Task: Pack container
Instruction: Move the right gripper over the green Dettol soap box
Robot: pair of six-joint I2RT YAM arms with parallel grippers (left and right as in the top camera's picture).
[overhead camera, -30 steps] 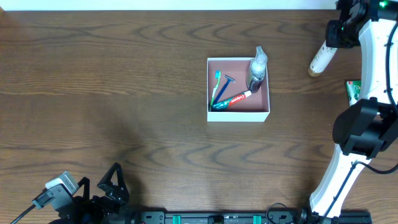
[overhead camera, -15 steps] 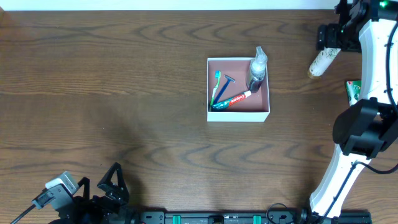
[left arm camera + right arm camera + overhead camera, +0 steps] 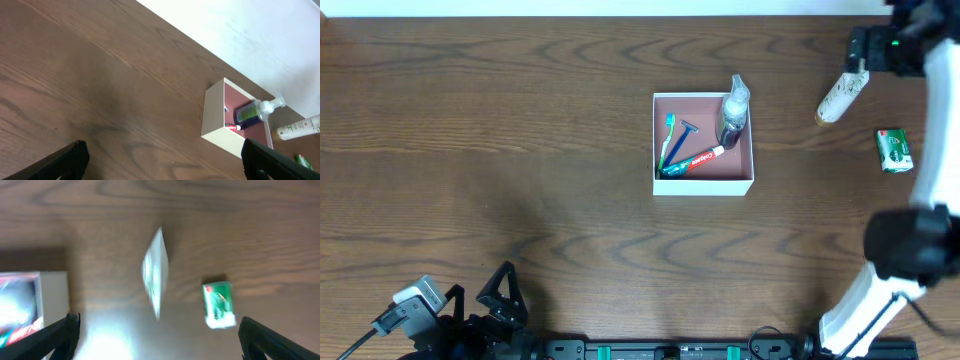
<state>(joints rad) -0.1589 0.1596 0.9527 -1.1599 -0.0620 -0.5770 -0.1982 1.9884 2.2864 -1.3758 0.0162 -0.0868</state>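
The container point(image 3: 703, 182), a shallow white box with a pink floor, sits mid-table holding a toothbrush point(image 3: 667, 143), a razor point(image 3: 682, 137), a toothpaste tube point(image 3: 700, 159) and a pump bottle point(image 3: 732, 110). A white tube point(image 3: 841, 98) stands upright on the wood to its right, touched by nothing. My right gripper point(image 3: 863, 50) hangs open above the tube. In the right wrist view the tube point(image 3: 155, 272) is blurred between the wide-apart fingers point(image 3: 64, 335). My left gripper point(image 3: 505, 292) rests open at the near left edge, far from the container point(image 3: 220, 120).
A small green soap box point(image 3: 894, 150) lies right of the white tube, near the right arm's white links point(image 3: 940, 120). In the right wrist view the soap box point(image 3: 218, 304) is below and right of the tube. The table's far edge runs just behind the right gripper.
My right gripper has opened and let go of the white tube, which stays standing on the table. The right arm has swung right, uncovering the green soap box. The left arm is still.
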